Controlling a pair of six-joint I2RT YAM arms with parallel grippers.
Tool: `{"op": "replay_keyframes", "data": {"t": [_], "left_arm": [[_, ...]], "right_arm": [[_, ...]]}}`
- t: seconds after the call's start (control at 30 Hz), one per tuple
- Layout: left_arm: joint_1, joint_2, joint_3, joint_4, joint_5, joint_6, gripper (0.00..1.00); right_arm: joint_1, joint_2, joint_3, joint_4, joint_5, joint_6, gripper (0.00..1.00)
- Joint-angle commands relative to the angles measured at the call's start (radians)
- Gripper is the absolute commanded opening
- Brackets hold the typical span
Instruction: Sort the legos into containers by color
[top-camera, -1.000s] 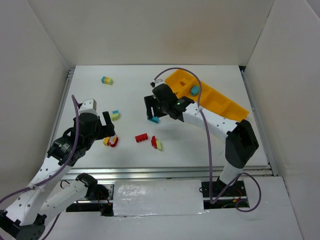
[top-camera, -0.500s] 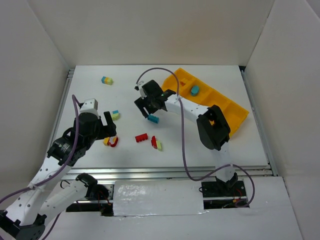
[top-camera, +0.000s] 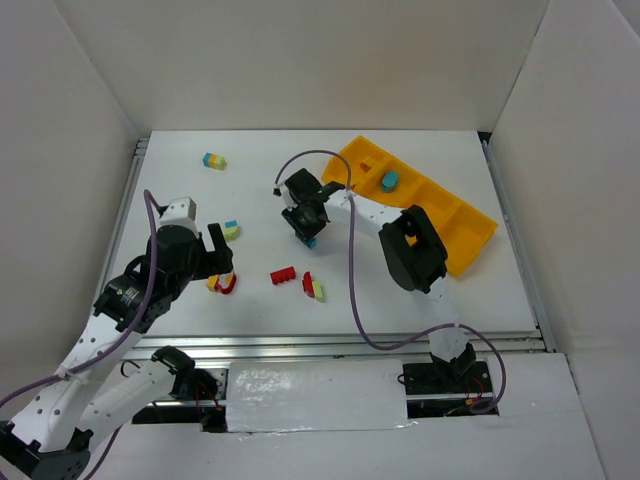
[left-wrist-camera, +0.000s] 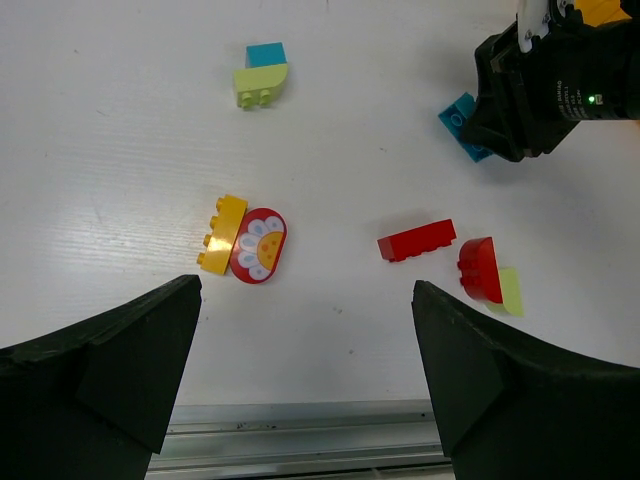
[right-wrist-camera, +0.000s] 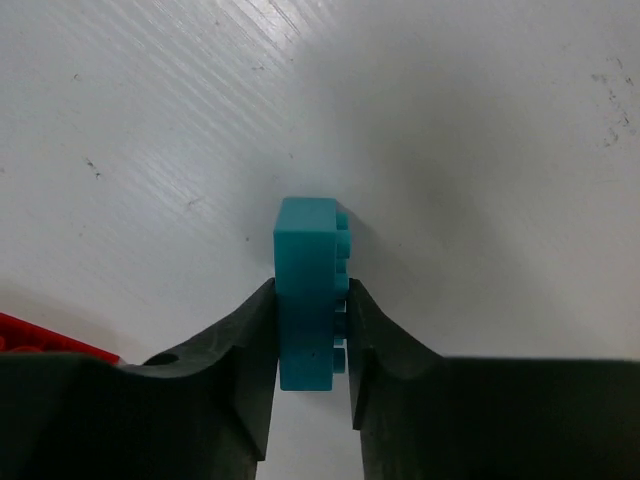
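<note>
White panel walls (top-camera: 300, 60) box in a white, faintly scuffed table (top-camera: 500, 290). The right gripper (right-wrist-camera: 310, 300) pinches a teal brick (right-wrist-camera: 308, 240) low over it, while the left gripper (left-wrist-camera: 305, 290) hangs spread wide.

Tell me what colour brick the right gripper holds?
Teal-blue brick, clearest in the right wrist view.

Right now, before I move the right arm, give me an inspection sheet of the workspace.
Surface: white tabletop, lightly scratched.
Job's things: orange tray far right, stored teal brick inside; red brick, yellow-red clump, red-green clump, teal-green clump, far mixed clump loose.
Clutter: nothing seen.
Grippers: left gripper open, empty; right gripper shut on second teal brick.
Cables: purple cables loop off both arms.
Surroundings: white walls.
</note>
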Motion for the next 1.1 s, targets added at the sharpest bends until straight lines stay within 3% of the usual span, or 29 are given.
{"op": "replay_keyframes", "data": {"t": [0.0, 0.07, 0.1, 0.17, 0.3, 0.5, 0.8, 0.87, 0.97, 1.0, 1.07], "left_arm": [[0.005, -0.014, 0.004, 0.039, 0.009, 0.030, 0.99], [0.003, -0.012, 0.005, 0.039, 0.008, 0.030, 1.00], [0.005, -0.011, 0.005, 0.039, 0.006, 0.030, 0.99], [0.003, -0.011, 0.005, 0.037, 0.005, 0.030, 1.00], [0.003, -0.015, 0.005, 0.036, -0.004, 0.026, 0.99], [0.005, -0.014, 0.005, 0.033, -0.009, 0.024, 0.99], [0.003, -0.002, 0.007, 0.033, -0.012, 0.024, 1.00], [0.005, 0.000, 0.007, 0.033, -0.012, 0.024, 0.99], [0.005, 0.004, 0.008, 0.033, -0.011, 0.026, 0.99], [0.003, 0.006, 0.008, 0.034, -0.011, 0.026, 0.99], [0.005, 0.009, 0.007, 0.033, -0.011, 0.027, 0.99]], "right_arm": [[-0.008, -0.022, -0.018, 0.017, -0.022, 0.008, 0.31], [-0.011, -0.045, -0.033, 0.037, -0.004, 0.025, 0.17], [-0.018, -0.055, -0.043, 0.043, 0.001, 0.033, 0.05], [-0.026, -0.105, -0.053, 0.075, 0.066, 0.080, 0.00], [-0.073, -0.222, -0.086, 0.140, 0.217, 0.232, 0.00], [-0.290, -0.236, 0.017, 0.002, 0.357, 0.530, 0.00], [-0.391, -0.099, 0.226, -0.106, 0.473, 0.579, 0.01], [-0.403, -0.070, 0.269, -0.129, 0.466, 0.576, 0.04], [-0.406, -0.061, 0.264, -0.124, 0.466, 0.574, 0.37], [-0.406, -0.062, 0.249, -0.120, 0.470, 0.578, 0.58], [-0.406, -0.067, 0.238, -0.115, 0.476, 0.582, 0.66]]}}
